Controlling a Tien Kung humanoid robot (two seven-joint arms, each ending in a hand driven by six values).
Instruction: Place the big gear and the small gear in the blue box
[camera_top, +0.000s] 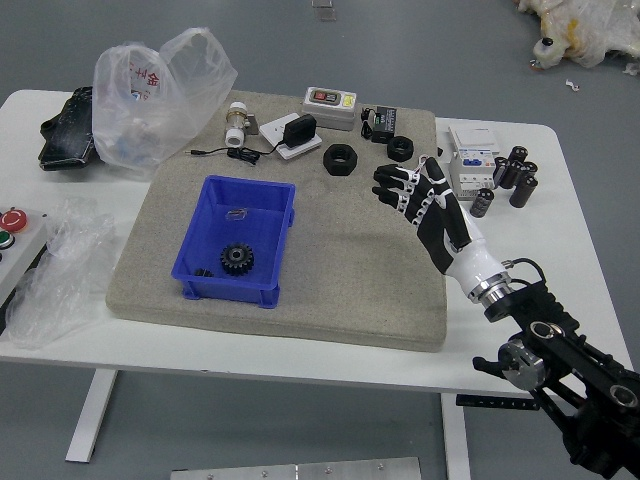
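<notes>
Along the left edge, a control box with a red button (13, 221) is sitting near some crumpled clear plastic (62, 280), while a black pouch (70, 132) is lying farther off beside a plastic bag (150, 100). On the left half of the grey mat (345, 300), the blue box (275, 296) is holding the big gear (237, 259) in its near part; the small gear (203, 273), a dark shape too small to make out well, is lying just left of it. Right of the box, the right hand (440, 225) is hovering over the mat's right side, its fingers reaching out open and gripping nothing. Farther right, black cylinders (523, 190) are standing beside a white box (470, 170).
</notes>
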